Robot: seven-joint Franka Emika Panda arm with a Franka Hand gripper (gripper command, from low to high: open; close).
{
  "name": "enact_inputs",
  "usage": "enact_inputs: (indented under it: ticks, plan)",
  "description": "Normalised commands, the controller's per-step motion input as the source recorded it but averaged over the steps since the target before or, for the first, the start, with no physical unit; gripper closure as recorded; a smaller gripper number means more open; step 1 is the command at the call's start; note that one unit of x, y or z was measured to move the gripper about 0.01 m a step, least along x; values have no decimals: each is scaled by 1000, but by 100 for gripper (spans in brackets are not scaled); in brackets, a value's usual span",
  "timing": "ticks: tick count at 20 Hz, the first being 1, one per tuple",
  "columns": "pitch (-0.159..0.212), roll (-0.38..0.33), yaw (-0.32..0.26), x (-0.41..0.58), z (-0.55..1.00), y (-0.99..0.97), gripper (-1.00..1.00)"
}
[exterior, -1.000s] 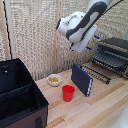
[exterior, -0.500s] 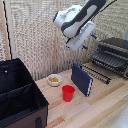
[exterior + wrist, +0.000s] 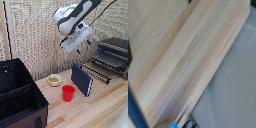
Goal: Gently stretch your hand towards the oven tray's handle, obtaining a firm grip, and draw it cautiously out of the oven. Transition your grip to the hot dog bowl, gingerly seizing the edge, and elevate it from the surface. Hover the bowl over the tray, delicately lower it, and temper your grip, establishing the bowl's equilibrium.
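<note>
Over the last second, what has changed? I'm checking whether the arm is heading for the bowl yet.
The gripper has swung toward the exterior view's left, away from the oven and toward the bowl's side, staying high above the table. It holds nothing visible. The bowl, cup, book, tray and bin have not moved.

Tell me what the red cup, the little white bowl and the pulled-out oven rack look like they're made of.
The red cup looks like plastic: uniform saturated colour, thin rim. The white bowl could be ceramic or plastic; it is too small to tell. The oven rack looks like dark metal wire, judging by its thin parallel bars.
</note>
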Motion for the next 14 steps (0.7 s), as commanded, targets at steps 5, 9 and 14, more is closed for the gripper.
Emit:
enact_inputs:
  ticks: [5,9,14]
  plan:
    - [-47,345,-180,138,0,236,-100]
    - [-85,319,-152,162,7,310,-100]
    - [-126,281,-112,198,69,439,-100]
